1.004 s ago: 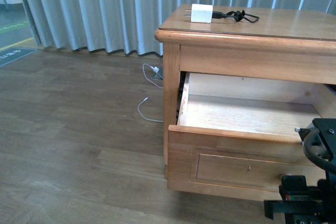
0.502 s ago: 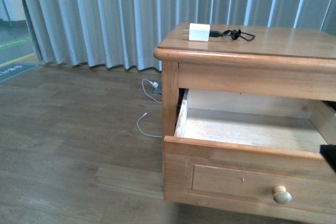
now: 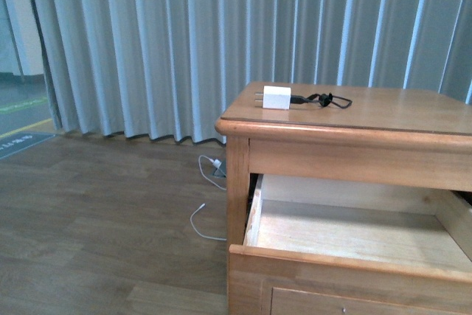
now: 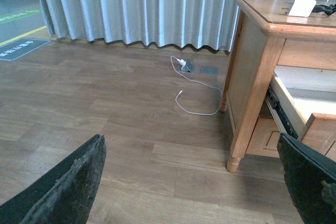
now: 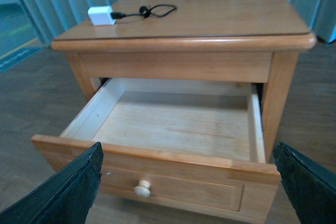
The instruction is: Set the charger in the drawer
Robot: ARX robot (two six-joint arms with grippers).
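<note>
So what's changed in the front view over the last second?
The right gripper has left the front view's lower right corner, and that view has shifted: the cabinet sits lower, the knob out of frame. Nothing was grasped. The charger stays on the cabinet top; the drawer stays open and empty.

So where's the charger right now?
In the front view, the charger sits on the cabinet top near its left edge, black cable trailing right, above the open drawer.

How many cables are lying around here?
2: a thin black cable attached to the charger on the cabinet top, and a white cord on the floor by the curtain.
</note>
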